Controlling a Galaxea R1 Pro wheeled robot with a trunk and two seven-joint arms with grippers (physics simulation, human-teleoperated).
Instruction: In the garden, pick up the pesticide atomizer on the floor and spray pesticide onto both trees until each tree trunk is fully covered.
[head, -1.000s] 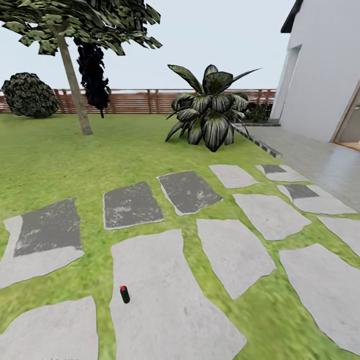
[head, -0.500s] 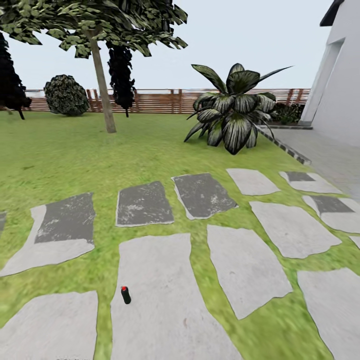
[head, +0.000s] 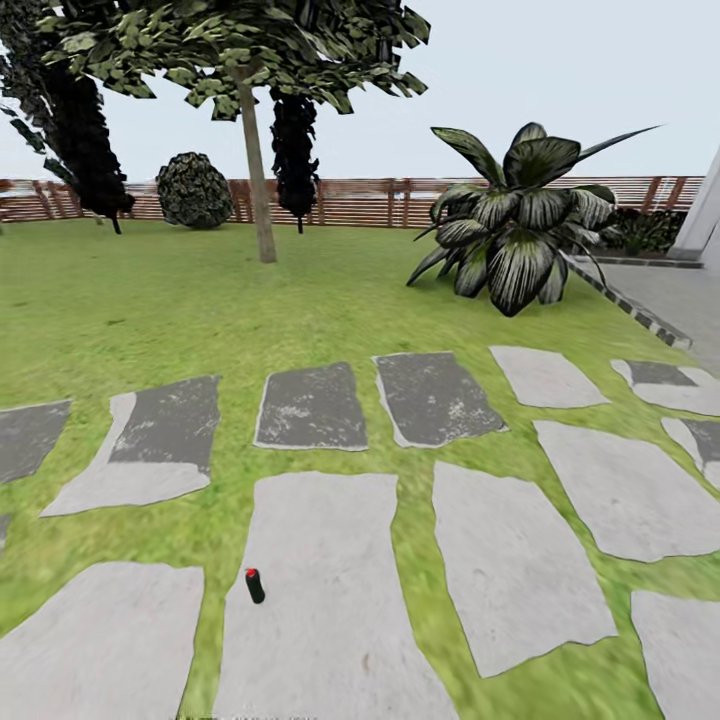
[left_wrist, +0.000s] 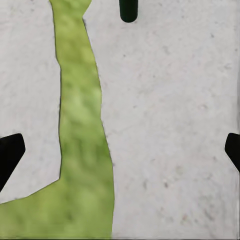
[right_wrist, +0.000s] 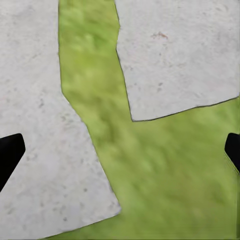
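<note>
Green lawn (head: 150, 300) spreads out to a brown slatted fence (head: 360, 203), crossed by grey stepping stones (head: 320, 590) with grass strips between them. My left fingers (left_wrist: 120, 152) hang spread wide across a grass strip between two pale slabs, holding nothing (just the two dark tips at the frame's edges), and the pesticide atomizer (head: 254, 586) stands upright on the right-hand one of these slabs, ahead of those fingers and well apart from them; its dark body (left_wrist: 128, 10) pokes into the left wrist view. My right fingers (right_wrist: 120, 152) are likewise wide open and empty, hovering over a grass seam between two slabs. Far beyond the atomizer, a tree (head: 240, 40) rises on a thin leaning trunk (head: 257, 170), with a round dark bush (head: 194, 190) by the fence and a broad-leaved plant (head: 520, 225) off toward my right side.
</note>
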